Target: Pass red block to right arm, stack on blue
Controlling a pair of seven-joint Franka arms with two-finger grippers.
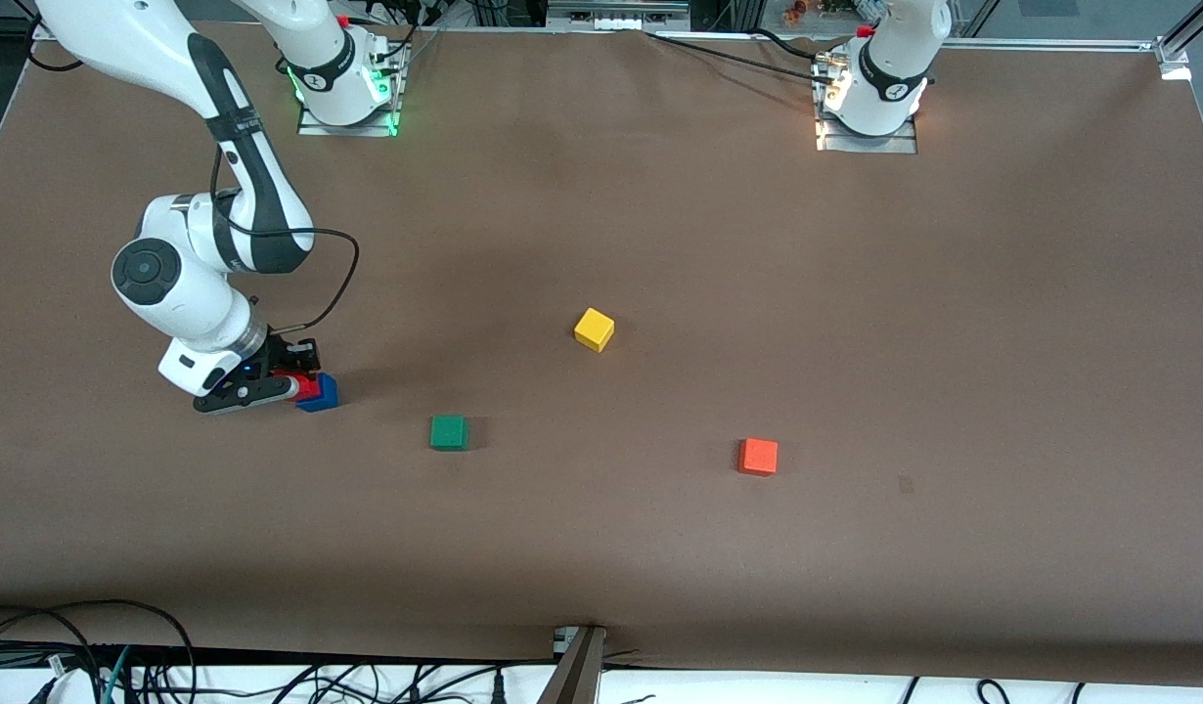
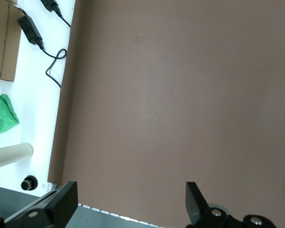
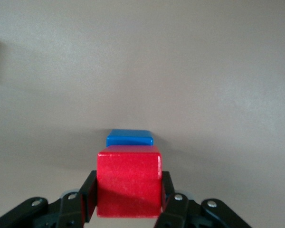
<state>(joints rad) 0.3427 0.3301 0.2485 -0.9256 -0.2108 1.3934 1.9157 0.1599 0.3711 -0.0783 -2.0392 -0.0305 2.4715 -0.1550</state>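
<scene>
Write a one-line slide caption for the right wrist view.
Right gripper shut on small matte red block, with small deep blue cube just ahead.

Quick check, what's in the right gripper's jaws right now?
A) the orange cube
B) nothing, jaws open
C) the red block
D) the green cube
C: in the right wrist view the right gripper has its jaws shut on the red block, with the blue cube just ahead of it on the table; the green cube and orange cube sit untouched.
</scene>
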